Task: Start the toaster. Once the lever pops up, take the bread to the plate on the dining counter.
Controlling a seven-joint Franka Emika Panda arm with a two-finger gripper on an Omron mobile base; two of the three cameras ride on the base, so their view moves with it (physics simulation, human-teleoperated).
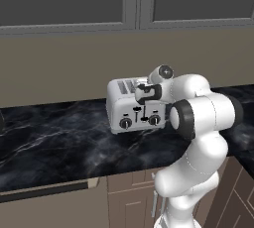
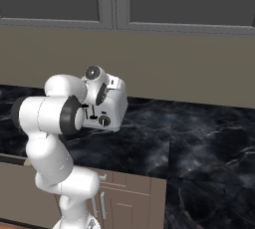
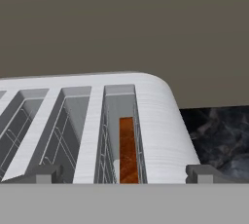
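On the black marble counter (image 1: 59, 138), against the tan wall, stands the toaster (image 1: 124, 115), a boxy silver-white unit with two black knobs and two slide levers on its front face. From the left base camera it sits just above centre, with the white arm rising at about 5 o'clock of it. The hand (image 3: 121, 173) hovers directly over the toaster's top, fingers spread wide and holding nothing; its two tips straddle the outermost slot. Inside that slot, at 6 o'clock in the hand view, the bread (image 3: 127, 150) stands on edge, sunk well below the rim, an orange-brown strip between wire guides.

Assessment: the toaster is rigid and looks heavy enough to stay put under a lever press. The slice looks light, stiff and brittle once toasted. Best hold is a light pinch across its thin faces at the top edge, once it rises clear of the slot.
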